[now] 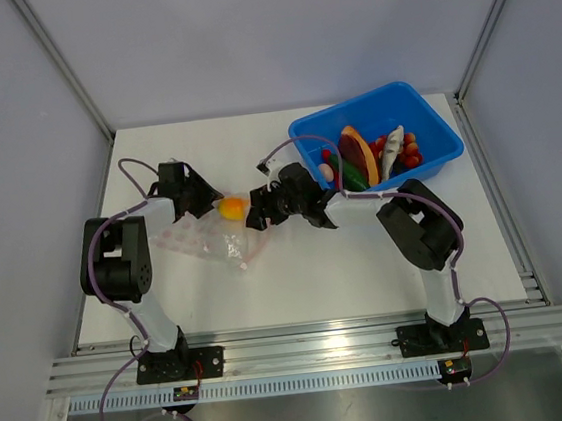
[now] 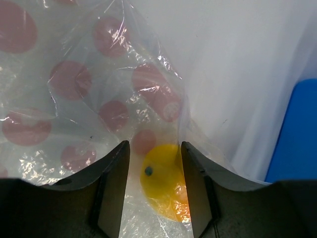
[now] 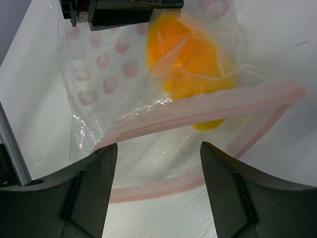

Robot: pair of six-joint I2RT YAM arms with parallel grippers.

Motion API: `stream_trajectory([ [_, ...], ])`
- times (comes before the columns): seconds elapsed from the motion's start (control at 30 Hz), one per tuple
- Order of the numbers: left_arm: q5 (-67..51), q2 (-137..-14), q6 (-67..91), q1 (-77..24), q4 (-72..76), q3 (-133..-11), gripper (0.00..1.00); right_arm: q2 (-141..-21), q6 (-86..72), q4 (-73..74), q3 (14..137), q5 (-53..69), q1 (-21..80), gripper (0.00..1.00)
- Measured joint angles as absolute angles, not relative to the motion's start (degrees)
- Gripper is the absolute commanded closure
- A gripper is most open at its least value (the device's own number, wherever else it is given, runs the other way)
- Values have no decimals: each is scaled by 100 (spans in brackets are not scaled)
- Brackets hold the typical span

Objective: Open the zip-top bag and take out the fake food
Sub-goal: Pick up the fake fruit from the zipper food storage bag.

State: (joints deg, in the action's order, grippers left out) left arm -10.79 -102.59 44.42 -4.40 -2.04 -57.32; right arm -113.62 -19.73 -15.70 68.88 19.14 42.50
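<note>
The clear zip-top bag point(image 1: 209, 240) with pink dots lies on the table between my grippers. One piece of fake food, a yellow-orange fruit point(image 1: 231, 209), sits inside it near the mouth. My left gripper point(image 1: 205, 200) is part open at the bag point(image 2: 74, 99), its fingers on either side of the fruit point(image 2: 161, 173) through the plastic. My right gripper point(image 1: 258, 211) is open and empty in front of the bag's mouth. In the right wrist view the pink zip strips point(image 3: 208, 106) are parted, with the fruit point(image 3: 190, 64) just behind them.
A blue bin point(image 1: 432, 114) at the back right holds several fake food pieces point(image 1: 361, 157): fish, tomatoes, cucumber, a brown wedge and an egg. Its wall shows at the right of the left wrist view point(image 2: 297, 134). The left gripper body point(image 3: 124, 10) tops the right wrist view.
</note>
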Motion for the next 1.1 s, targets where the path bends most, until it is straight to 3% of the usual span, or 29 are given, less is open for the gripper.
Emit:
stream_trajectory([
  [0.4,-1162,-10267,4431,-443,-204,-5732,51,-11620,-1883,-1673,6963,1306,4300,21],
  [1.1,-1188,-10425,4112,-705,-379,-5986,50,-12031,-189,-2069,7067,353,4700,15],
])
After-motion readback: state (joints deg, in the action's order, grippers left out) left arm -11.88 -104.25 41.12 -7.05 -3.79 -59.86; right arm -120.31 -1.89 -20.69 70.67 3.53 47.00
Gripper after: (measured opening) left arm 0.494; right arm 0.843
